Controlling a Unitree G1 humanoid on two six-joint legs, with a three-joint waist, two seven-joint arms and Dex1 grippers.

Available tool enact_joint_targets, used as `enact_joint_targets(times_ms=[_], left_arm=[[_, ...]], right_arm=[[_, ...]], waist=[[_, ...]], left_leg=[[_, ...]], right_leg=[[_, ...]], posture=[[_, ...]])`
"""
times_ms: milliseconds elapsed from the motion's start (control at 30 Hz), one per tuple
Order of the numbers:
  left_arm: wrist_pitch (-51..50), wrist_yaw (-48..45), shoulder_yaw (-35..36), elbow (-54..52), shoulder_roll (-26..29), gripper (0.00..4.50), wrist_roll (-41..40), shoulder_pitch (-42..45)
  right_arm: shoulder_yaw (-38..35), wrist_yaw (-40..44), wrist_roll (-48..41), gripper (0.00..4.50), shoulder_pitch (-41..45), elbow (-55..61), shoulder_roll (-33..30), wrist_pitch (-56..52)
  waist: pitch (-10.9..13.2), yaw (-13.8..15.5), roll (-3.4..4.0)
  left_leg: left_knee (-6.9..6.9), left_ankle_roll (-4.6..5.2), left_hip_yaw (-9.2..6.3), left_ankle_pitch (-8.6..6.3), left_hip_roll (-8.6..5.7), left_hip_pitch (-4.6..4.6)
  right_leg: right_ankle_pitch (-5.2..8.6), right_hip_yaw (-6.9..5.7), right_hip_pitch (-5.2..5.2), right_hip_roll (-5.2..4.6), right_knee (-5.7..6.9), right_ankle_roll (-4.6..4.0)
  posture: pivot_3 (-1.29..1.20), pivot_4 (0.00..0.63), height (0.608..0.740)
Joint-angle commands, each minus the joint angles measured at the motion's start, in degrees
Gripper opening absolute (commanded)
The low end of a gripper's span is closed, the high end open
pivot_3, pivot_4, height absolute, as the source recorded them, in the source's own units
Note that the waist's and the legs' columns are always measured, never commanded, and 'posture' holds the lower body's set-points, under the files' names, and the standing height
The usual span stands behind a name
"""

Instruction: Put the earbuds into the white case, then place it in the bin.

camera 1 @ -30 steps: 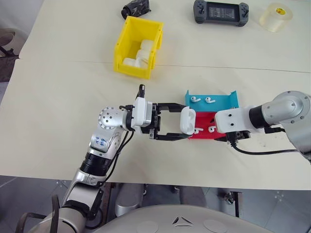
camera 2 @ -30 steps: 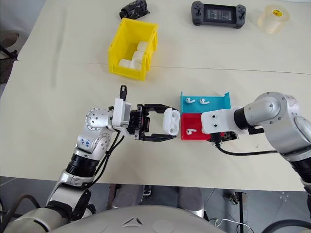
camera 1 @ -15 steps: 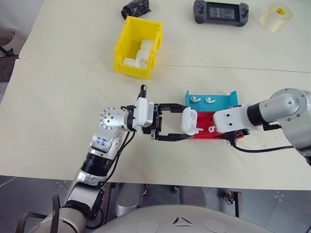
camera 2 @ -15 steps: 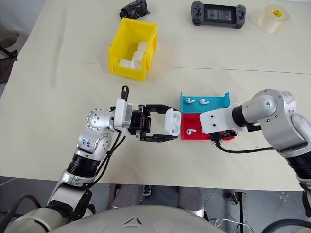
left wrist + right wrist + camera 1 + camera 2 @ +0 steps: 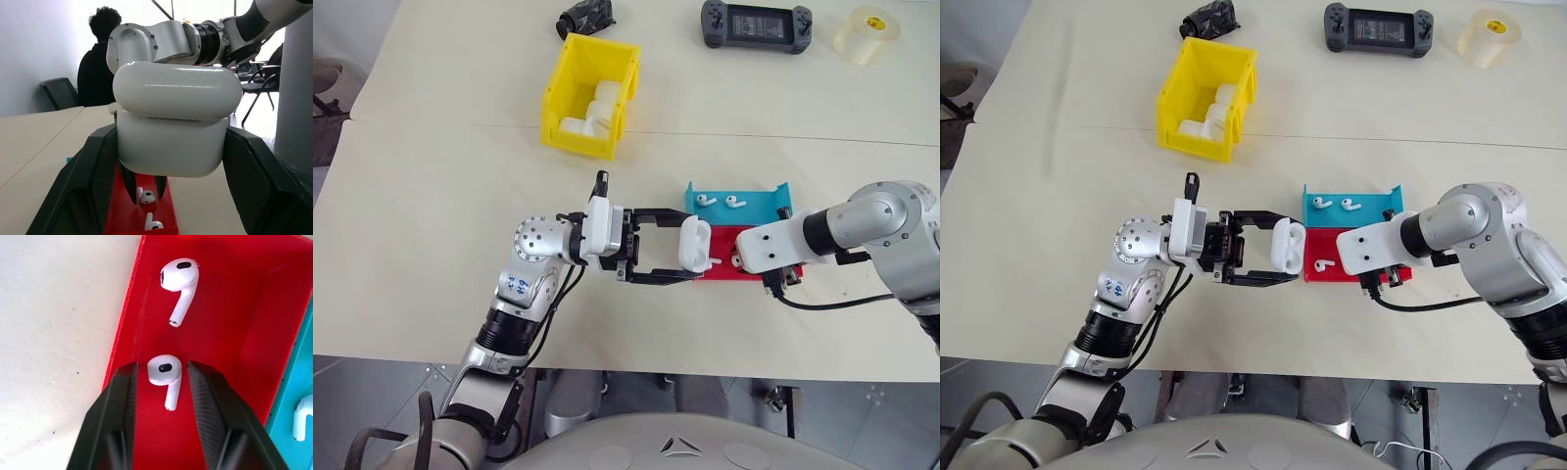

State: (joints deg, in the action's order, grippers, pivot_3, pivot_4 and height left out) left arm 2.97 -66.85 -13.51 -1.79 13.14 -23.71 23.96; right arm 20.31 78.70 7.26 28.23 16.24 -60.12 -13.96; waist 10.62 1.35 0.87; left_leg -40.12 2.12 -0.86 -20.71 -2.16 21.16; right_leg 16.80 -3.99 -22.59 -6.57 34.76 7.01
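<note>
My left gripper [image 5: 685, 246] is shut on the white case [image 5: 693, 245], held sideways just above the table at the red tray's near end; its lid is open [image 5: 172, 127]. My right gripper [image 5: 163, 367] points down into the red tray [image 5: 230, 308]. It is open, its fingers close on either side of one earbud [image 5: 165, 374], with slim gaps showing. A second earbud [image 5: 180, 276] lies farther along the same tray. Two more earbuds [image 5: 707, 200] [image 5: 736, 202] lie in the teal tray [image 5: 762, 208]. The yellow bin [image 5: 566, 93] stands farther back on the left.
White items lie inside the bin. A black game console [image 5: 757, 23], a roll of clear tape [image 5: 869, 34] and a dark bundle [image 5: 585, 17] sit along the table's far edge. A seated person [image 5: 100, 58] is behind the table.
My right gripper's jaws have narrowed around the earbud in the red tray, and its wrist has rolled a little. The left gripper and case have stayed put.
</note>
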Motion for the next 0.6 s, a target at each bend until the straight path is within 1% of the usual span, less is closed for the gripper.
enact_joint_targets(times_ms=[33, 133, 233, 300, 533, 600], left_arm=[[0.17, 0.12, 0.09, -2.39, -0.08, 2.81, -0.91, 0.66], [0.22, 0.16, 0.14, -2.31, -0.06, 2.81, -0.9, 0.76], [0.23, 0.16, 0.15, -2.3, -0.02, 2.81, -0.9, 0.82], [0.23, 0.08, 0.13, -2.28, 0.05, 2.81, -0.89, 0.84], [0.5, -0.11, 0.09, -2.05, 0.18, 2.81, -0.76, 0.79], [0.94, -0.29, 0.23, -1.7, 0.3, 2.81, -0.65, 0.63]], right_arm=[[0.49, 0.18, 0.93, 1.78, -0.48, -0.2, 0.56, -0.17], [0.6, 0.57, 0.78, 1.78, -0.49, -0.14, 0.62, -0.4], [0.59, 0.63, 0.6, 1.21, -0.61, -0.01, 0.88, -0.79], [0.63, 0.57, 0.79, 0.61, -0.8, 0.22, 1.05, -1.03], [-0.16, 0.01, 0.55, 0.61, -1.42, 1.19, 1.29, -1.82], [-3.03, -0.69, -1.88, 0.61, -2.43, 2.98, 1.18, -2.81]], waist=[[0.0, 0.0, 0.0], [0.0, -0.01, 0.0], [0.0, -0.01, 0.0], [0.0, -0.01, 0.0], [0.0, -0.06, -0.01], [0.0, -0.03, -0.01]], left_leg=[[0.0, 0.0, 0.0, 0.0, 0.0, 0.0], [0.0, 0.0, 0.0, 0.0, 0.0, -0.01], [0.0, 0.0, 0.0, 0.0, 0.01, -0.01], [0.0, 0.0, 0.0, 0.0, 0.01, -0.01], [0.0, -0.03, 0.01, 0.01, 0.05, -0.02], [0.0, -0.03, 0.0, 0.01, 0.04, -0.01]], right_leg=[[0.0, 0.0, 0.0, 0.0, 0.0, 0.0], [0.0, 0.0, 0.01, 0.0, 0.0, 0.0], [0.0, 0.0, 0.01, 0.0, 0.0, 0.0], [0.0, 0.0, 0.01, 0.0, 0.0, 0.0], [0.0, 0.01, 0.01, 0.0, 0.0, 0.0], [0.0, 0.0, 0.01, 0.0, 0.0, 0.0]], posture=[[0.0, 0.15, 0.74], [0.0, 0.15, 0.74], [0.0, 0.15, 0.74], [0.0, 0.15, 0.74], [0.0, 0.15, 0.74], [0.0, 0.15, 0.74]])
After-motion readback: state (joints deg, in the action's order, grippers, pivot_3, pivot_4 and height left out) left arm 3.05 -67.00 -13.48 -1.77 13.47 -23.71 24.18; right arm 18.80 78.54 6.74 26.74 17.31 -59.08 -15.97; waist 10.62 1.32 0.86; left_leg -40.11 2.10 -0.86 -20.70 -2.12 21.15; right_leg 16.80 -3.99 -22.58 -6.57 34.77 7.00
